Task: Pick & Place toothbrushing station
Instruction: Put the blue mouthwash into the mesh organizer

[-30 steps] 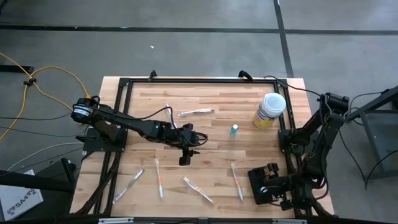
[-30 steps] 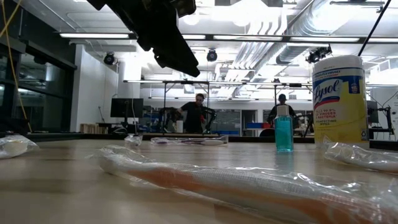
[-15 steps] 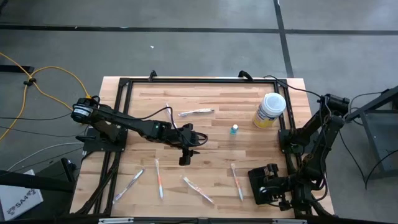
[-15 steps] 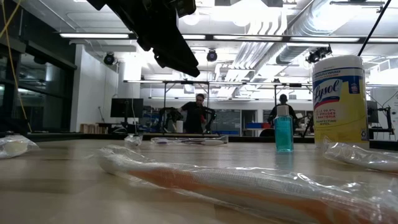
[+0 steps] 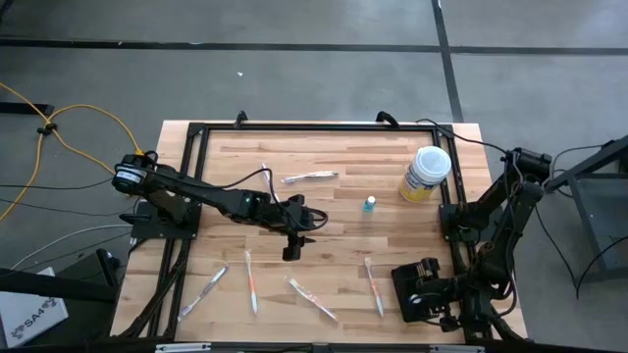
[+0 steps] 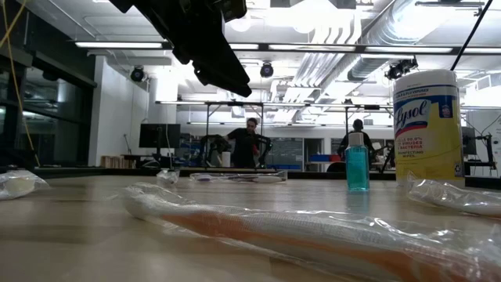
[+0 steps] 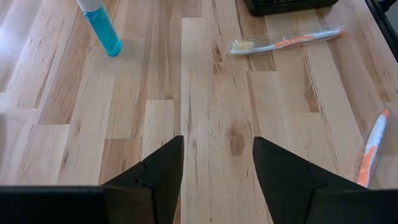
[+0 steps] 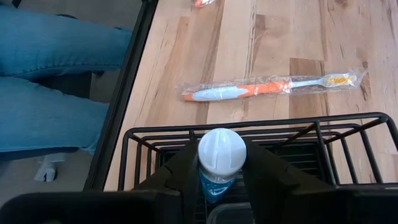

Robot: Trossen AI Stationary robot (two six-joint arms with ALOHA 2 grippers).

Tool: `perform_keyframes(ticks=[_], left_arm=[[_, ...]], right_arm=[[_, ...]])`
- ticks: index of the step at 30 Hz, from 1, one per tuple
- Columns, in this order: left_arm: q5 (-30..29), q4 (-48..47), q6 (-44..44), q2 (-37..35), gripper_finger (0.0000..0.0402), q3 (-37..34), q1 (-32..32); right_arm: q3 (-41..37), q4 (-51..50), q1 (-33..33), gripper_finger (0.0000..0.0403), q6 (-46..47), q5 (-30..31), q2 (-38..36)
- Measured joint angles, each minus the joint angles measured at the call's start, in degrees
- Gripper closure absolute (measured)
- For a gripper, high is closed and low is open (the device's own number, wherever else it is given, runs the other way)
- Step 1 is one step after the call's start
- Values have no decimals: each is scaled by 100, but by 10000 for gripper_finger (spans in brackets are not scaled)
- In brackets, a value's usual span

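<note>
The toothbrushing station, a black wire-mesh basket [image 8: 249, 134], stands at the table's near right corner [image 5: 417, 289]. My right gripper [image 8: 221, 177] hangs over it, shut on a small bottle [image 8: 220, 155] with a white cap and blue liquid. The bottle's lower part is inside the basket. My left gripper [image 7: 217, 168] is open above the bare middle of the table [image 5: 291, 252], with nothing between its fingers. In the low view the left arm [image 6: 211, 47] shows at the top. My right gripper pinches the small bottle between its two fingers, on its sides just below the white cap [image 8: 219, 182]. The fingers slant down from above. The bottle stands upright with its lower part within the basket's walls; the gripper hides its bottom.
A second small blue bottle [image 5: 370, 204] and a yellow canister [image 5: 426, 174] stand at the far right. Several wrapped toothbrushes lie about, one beside the basket [image 8: 267, 87] and others along the near edge [image 5: 312, 299]. A person's legs [image 8: 56, 74] are just past the table's edge.
</note>
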Motion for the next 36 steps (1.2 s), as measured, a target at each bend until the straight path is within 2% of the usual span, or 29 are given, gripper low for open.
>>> perform_keyframes(ticks=[18, 36], left_arm=[[0, 0, -140, 1, 215, 0, 0], [0, 0, -155, 1, 215, 0, 1]], right_arm=[[0, -2, -2, 290, 153, -33, 1], [-14, -178, -37, 290, 300, 212, 14]])
